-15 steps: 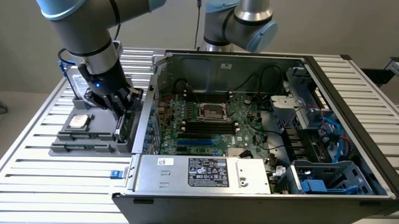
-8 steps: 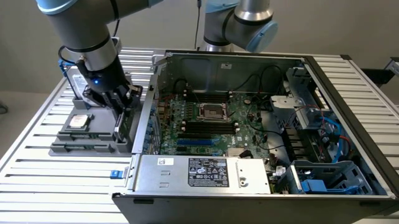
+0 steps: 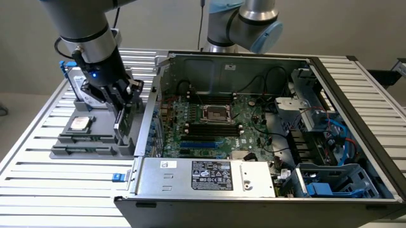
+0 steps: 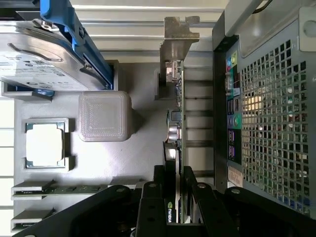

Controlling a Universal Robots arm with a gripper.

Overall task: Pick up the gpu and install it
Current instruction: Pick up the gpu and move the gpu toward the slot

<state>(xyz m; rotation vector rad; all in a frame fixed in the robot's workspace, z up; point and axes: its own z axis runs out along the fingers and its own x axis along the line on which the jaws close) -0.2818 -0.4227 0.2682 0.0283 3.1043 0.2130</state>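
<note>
Gripping the gpu (image 4: 174,133) by its upper edge, the end effector (image 4: 174,197) sits closed on the card, upright in the grey holder (image 4: 123,168) beside the open computer case (image 3: 254,61), with lift and install not yet done.

A silver counter (image 3: 57,190) of ribbed aluminium slats spans the scene, its grooves running from the exterior view's left to its right. Behind it rises a plain, bare beige wall (image 3: 159,23). At the exterior view's left edge, below the counter, lies a pale grey floor (image 3: 16,102). The light is soft and even, casting only faint shadows.
</note>
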